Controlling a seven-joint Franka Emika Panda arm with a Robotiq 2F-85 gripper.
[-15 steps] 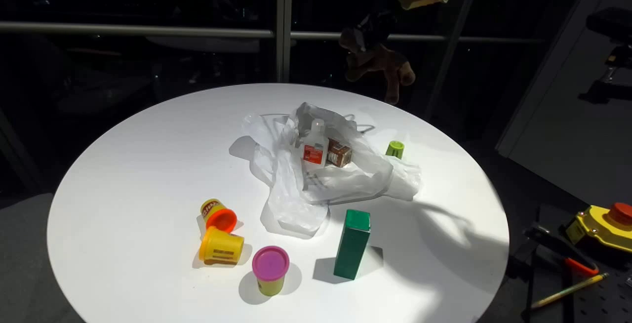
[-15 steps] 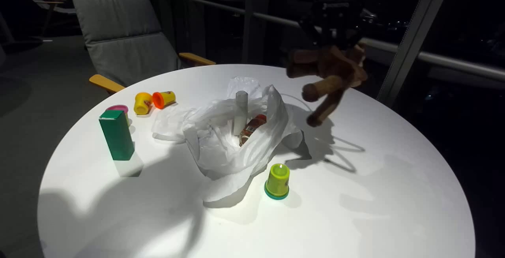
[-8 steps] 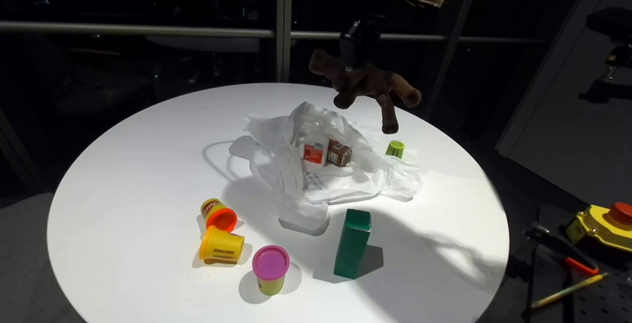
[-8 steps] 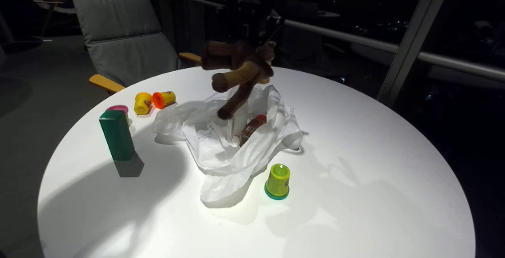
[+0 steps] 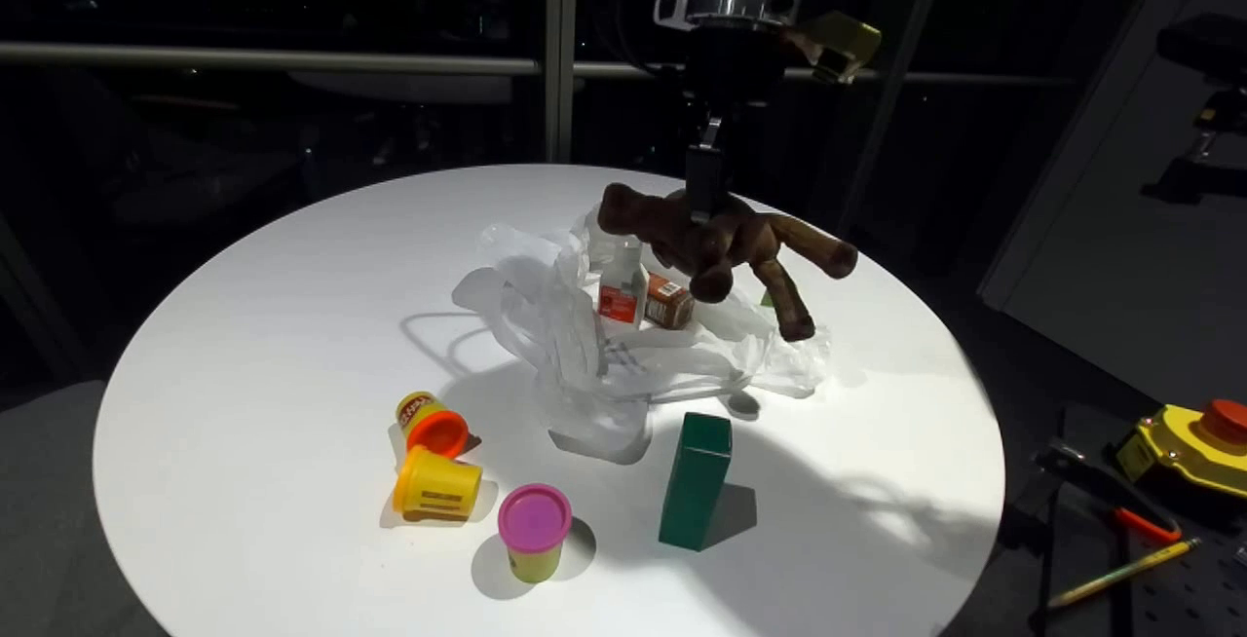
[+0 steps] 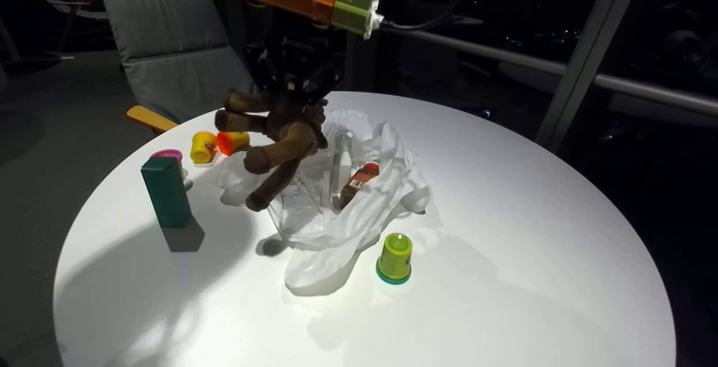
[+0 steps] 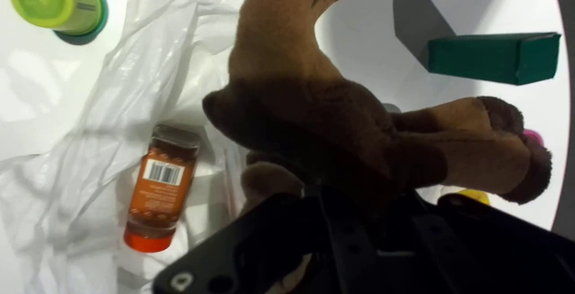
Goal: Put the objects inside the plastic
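My gripper (image 6: 291, 103) is shut on the brown plush (image 5: 740, 238), whose legs dangle below the fingers. In an exterior view the plush (image 6: 289, 142) hangs above the near-left side of the plastic (image 6: 348, 243), a wrinkled white bag lying open on the table. Inside that bag are a clear bottle with a red label (image 5: 620, 302) and a brown bottle with a red cap (image 7: 161, 190). The green block (image 5: 696, 481) stands upright outside it. Close by are a magenta-lidded cup (image 5: 534, 530) and two yellow cups (image 5: 438, 484). A lime-green cup (image 6: 395, 257) stands at the bag's far side.
All of this rests on a round white table (image 5: 292, 306). A grey chair (image 6: 168, 41) stands behind its edge. Beyond the rim in an exterior view sit a yellow box with a red button (image 5: 1193, 442) and a pencil (image 5: 1120, 574).
My gripper has come down with the plush and swung across over the bag, from above the table beside it. The items on the table and in the bag stay where they were.
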